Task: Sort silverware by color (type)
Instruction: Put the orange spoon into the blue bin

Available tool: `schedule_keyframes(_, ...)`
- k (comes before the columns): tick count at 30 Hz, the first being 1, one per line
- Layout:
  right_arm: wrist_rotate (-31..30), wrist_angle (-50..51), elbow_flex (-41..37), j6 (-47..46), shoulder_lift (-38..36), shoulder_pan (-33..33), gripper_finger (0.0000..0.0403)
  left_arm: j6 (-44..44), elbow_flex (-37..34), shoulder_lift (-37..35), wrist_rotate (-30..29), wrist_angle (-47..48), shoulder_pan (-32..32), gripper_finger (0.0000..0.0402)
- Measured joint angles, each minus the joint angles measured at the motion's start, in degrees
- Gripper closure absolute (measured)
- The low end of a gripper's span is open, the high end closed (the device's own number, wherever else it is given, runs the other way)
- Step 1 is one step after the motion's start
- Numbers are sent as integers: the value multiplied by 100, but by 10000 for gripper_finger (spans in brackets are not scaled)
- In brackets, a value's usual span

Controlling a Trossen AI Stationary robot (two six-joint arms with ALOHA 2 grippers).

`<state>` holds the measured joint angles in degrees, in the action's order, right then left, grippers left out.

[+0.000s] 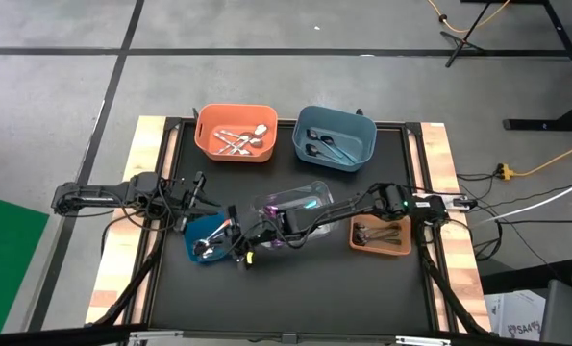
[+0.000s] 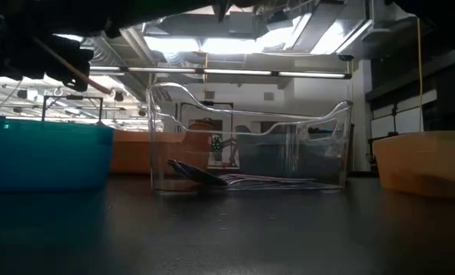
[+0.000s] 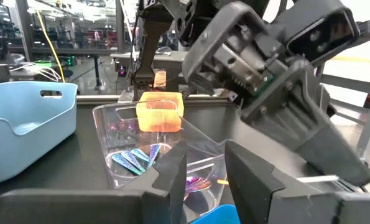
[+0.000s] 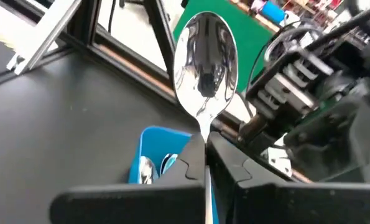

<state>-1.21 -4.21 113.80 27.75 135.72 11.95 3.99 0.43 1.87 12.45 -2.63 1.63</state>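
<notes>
My right gripper (image 4: 204, 163) is pinched tight on the neck of a polished silver spoon (image 4: 204, 65), bowl up, above the small blue bin (image 4: 163, 155). It is light, rigid and slick (mirror steel pivots easily), so gripping near the bowl seems wise; my left gripper (image 3: 203, 171) waits nearby, fingers apart.

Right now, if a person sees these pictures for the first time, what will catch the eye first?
Probably the shiny silver spoon, pinched at its neck by the right gripper and standing bowl-up over the small bright-blue bin near the table's front left. Next comes the clear bin in the middle, holding iridescent purple-teal pieces. The left gripper, fingers apart, waits close beside the bright-blue bin.
</notes>
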Motion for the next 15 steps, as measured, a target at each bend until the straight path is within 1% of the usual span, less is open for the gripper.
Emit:
schedule_keyframes(5,271,-43,-2,77,134,-124,403,-2,0,0,-68,4,0,298)
schedule_keyframes(7,332,-13,-13,111,197,-169,403,2,-2,0,-119,7,0,298)
schedule_keyframes(9,371,-233,-11,120,296,-204,403,-1,-2,0,-144,12,0,298)
schedule_keyframes(13,487,-348,-3,116,419,-296,403,-1,-2,0,-147,9,0,298)
schedule_keyframes(15,492,-278,-9,116,455,-319,403,0,-2,0,-145,5,0,298)
